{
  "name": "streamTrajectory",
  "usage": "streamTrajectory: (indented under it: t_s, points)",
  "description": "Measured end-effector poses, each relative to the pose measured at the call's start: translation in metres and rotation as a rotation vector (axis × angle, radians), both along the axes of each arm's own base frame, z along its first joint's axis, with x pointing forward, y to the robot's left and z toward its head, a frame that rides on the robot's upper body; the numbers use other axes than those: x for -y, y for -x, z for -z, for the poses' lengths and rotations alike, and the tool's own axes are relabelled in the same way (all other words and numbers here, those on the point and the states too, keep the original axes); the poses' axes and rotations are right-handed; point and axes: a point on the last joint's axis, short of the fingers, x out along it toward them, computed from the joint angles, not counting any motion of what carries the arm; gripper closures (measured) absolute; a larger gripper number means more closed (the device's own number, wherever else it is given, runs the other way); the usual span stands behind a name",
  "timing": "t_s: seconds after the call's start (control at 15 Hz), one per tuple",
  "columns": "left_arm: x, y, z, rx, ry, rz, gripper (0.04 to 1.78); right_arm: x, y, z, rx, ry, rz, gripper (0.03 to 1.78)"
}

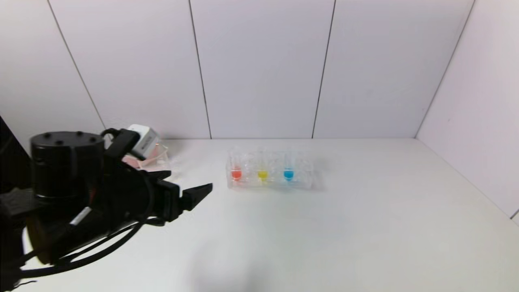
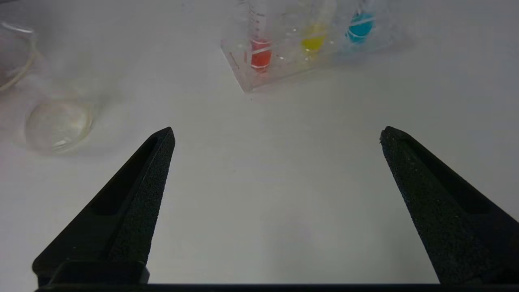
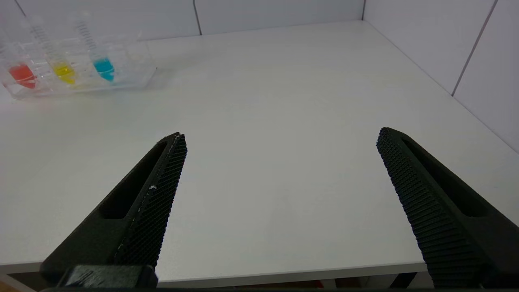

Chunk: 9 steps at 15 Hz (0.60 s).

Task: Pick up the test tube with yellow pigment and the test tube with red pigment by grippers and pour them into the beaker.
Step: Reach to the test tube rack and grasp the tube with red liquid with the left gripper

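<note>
The test tube with red pigment and the test tube with yellow pigment stand upright in a clear rack at the table's middle back. Both also show in the left wrist view, red and yellow, and in the right wrist view, red and yellow. My left gripper is open and empty above the table, left of the rack and short of it. The beaker stands on the table beside it; the left arm hides part of it in the head view. My right gripper is open and empty over the table's front edge.
A third tube with blue liquid stands at the rack's right end. A pink bowl sits at the back left behind my left arm. White walls close the back and right sides of the white table.
</note>
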Motion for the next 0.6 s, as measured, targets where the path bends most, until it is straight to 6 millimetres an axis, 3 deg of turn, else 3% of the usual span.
streamTrajectory:
  t_s: [0.27, 0.6]
  points:
    - [0.064, -0.04, 0.009, 0.026, 0.018, -0.136, 0.06, 0.0, 0.0, 0.0, 0.0, 0.0, 0.0, 0.1]
    - [0.107, -0.083, 0.033, 0.071, -0.021, -0.377, 0.06, 0.0, 0.0, 0.0, 0.001, 0.0, 0.0, 0.1]
